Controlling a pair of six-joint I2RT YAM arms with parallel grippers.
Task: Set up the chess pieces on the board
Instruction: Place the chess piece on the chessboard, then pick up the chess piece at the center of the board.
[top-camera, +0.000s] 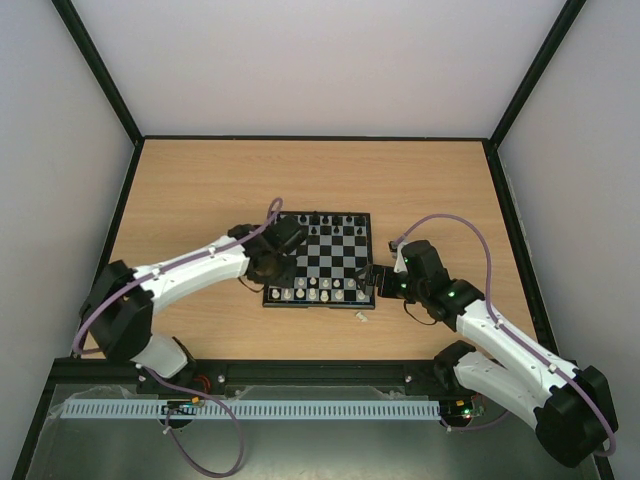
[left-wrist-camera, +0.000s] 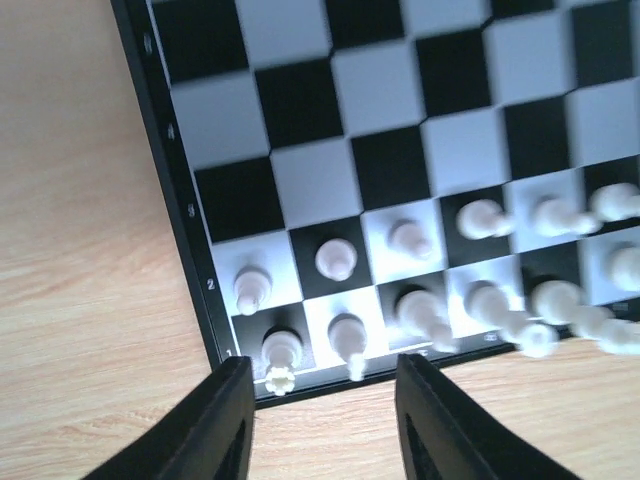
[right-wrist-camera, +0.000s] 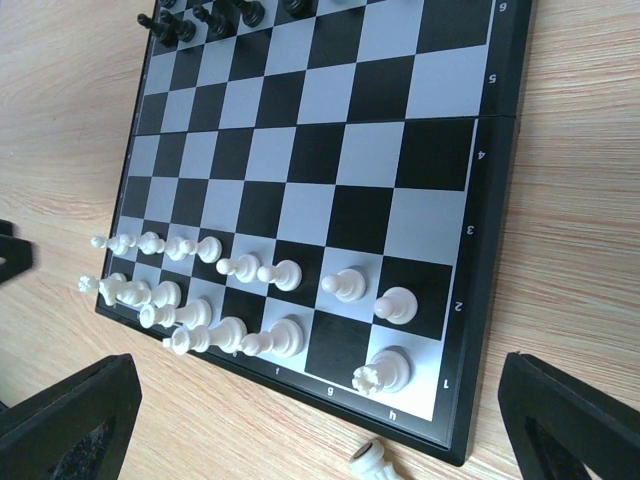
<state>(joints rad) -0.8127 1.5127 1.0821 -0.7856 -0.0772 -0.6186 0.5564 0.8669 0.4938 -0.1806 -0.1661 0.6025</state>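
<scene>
The board (top-camera: 335, 255) lies mid-table, with white chess pieces (top-camera: 320, 292) in its two near rows and black ones (top-camera: 330, 218) along the far edge. My left gripper (top-camera: 280, 275) hovers by the near-left corner. In the left wrist view that gripper (left-wrist-camera: 322, 385) is open over bare wood, just short of the corner rook (left-wrist-camera: 280, 350), and holds nothing. My right gripper (top-camera: 378, 280) stands wide open at the near-right corner. Between its fingers in the right wrist view (right-wrist-camera: 320, 400), one white piece (right-wrist-camera: 375, 462) lies on its side on the table beside the board (right-wrist-camera: 330, 150). The g1 square is bare.
The fallen white piece (top-camera: 360, 317) rests on the wood just off the board's near-right corner. Black frame rails and pale walls enclose the tabletop (top-camera: 200, 190). Both arm bases sit on the near edge.
</scene>
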